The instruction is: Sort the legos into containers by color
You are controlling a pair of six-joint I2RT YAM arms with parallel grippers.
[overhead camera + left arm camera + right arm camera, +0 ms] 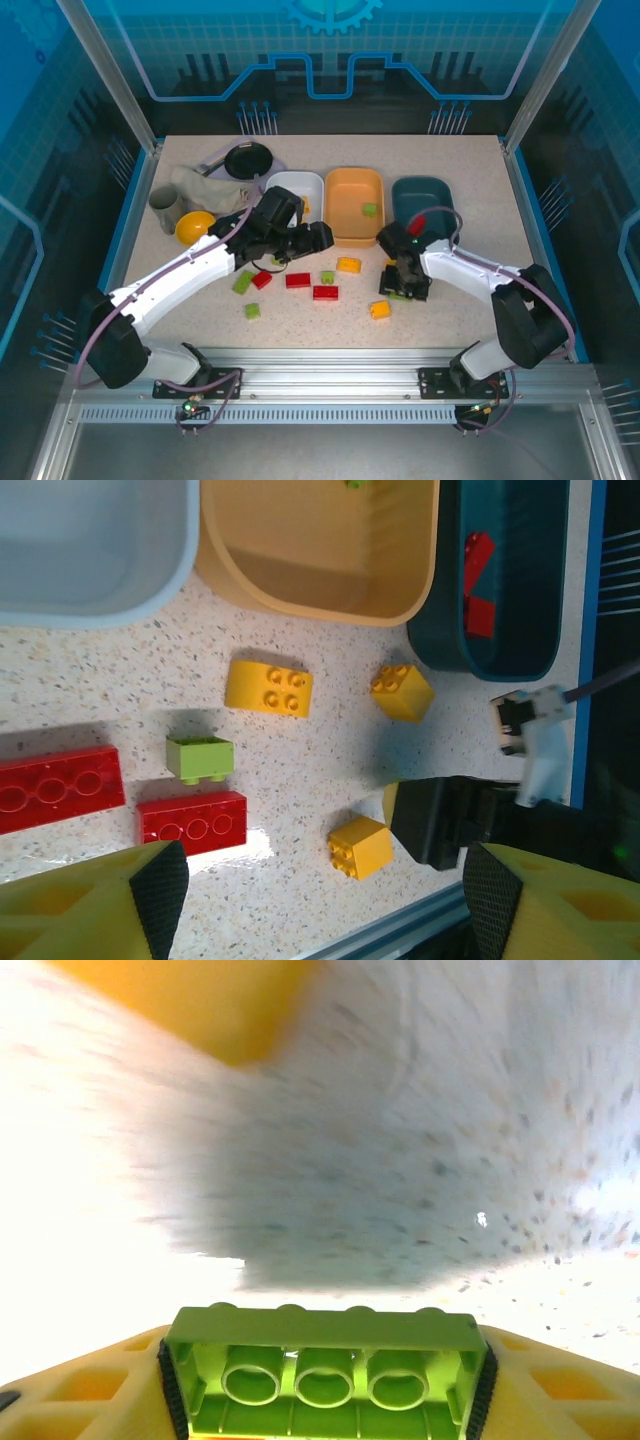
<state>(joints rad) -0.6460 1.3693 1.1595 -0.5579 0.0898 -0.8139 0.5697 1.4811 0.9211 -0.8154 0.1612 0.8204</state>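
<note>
At the top of the overhead frame stand the white tray [300, 182], the orange tray [345, 215] and the teal tray [425, 192]. Loose legos [325, 293] in red, yellow and green lie scattered at centre frame, between my arms. My right claw [405, 287], right of centre, points down at the table [480, 235], pads clamped on a long green brick [325, 1370]. My left claw [325, 885] hangs spread wide and empty just below the white tray, arm stretched diagonally.

no readable text, no labels, no numbers
</note>
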